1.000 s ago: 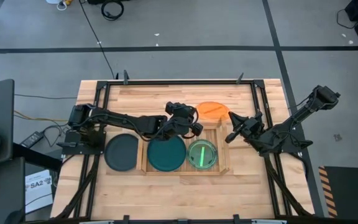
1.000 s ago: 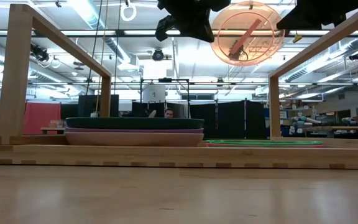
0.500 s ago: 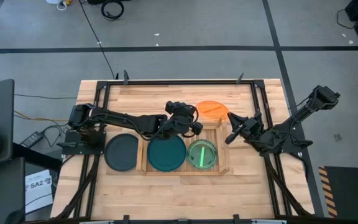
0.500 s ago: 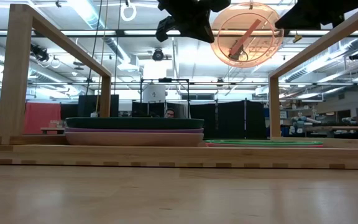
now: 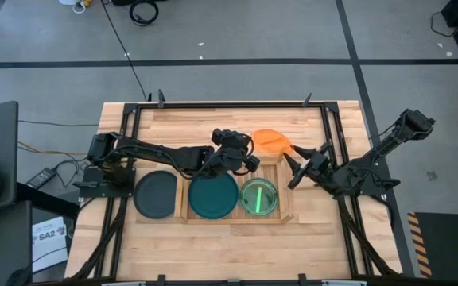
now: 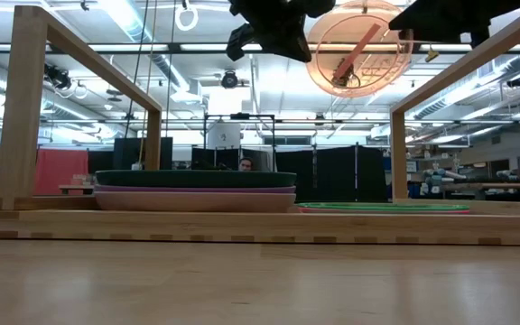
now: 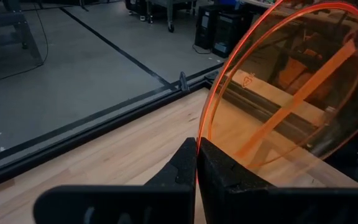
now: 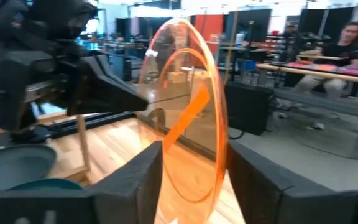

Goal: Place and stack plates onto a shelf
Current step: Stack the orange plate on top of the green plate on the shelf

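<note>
While the left arm [image 5: 165, 153] is stretched low from its base at the counter's left edge toward the middle, its gripper [image 5: 245, 151] is held above the back rail of the shelf [image 5: 286, 191]. Its fingers [image 7: 213, 171] are pinched closed on the rim of the orange plate [image 5: 270, 140], which is held on edge in the air over the counter [image 5: 213, 238] behind the shelf, as seen from the low camera [image 6: 359, 47].

Just left of the shelf, a dark grey plate [image 5: 156, 194] is laid flat on the counter. Inside the shelf, a teal plate [image 5: 212, 195] is seen in the left half; from the low camera it is shown topping a stack with a purple and a pink plate [image 6: 195, 199] under it. In the right half, a green plate [image 5: 258, 196] is laid flat, with a thin pink edge beneath it in the low view.

From the right, the right arm [image 5: 372, 163] is angled down from its raised elbow toward the middle, and its gripper [image 5: 296, 165] is placed at the orange plate's right edge, above the shelf's right back corner. Its fingers [image 8: 143, 177] are spread wide, one on each side of the plate's rim [image 8: 188, 112]; whether they touch the plate cannot be told.

A seated person [image 8: 347, 43] is seen at a desk in the room beyond.
</note>
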{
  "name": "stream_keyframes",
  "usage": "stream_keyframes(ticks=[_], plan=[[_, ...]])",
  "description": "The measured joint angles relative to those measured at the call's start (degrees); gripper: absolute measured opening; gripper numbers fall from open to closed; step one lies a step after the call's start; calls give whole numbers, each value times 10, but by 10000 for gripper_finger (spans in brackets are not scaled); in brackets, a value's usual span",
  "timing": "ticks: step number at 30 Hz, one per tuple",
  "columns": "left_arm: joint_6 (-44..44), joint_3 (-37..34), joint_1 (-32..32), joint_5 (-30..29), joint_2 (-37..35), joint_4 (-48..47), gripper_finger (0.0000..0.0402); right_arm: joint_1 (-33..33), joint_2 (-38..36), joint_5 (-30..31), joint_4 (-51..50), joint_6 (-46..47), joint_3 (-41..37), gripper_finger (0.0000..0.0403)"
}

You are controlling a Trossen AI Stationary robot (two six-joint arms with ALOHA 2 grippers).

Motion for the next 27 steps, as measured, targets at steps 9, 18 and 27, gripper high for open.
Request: stream_keyframes(ticks=[9, 18, 27], plan=[[0, 0, -1, 5, 0, -1, 10, 19, -16, -9, 0, -2, 0, 238], [0, 0, 0, 20, 0, -6, 11, 78, -91, -3, 0, -50, 0, 242], [0, 0, -2, 71, 0, -9, 11, 133, -156, -2, 0, -78, 0, 241]])
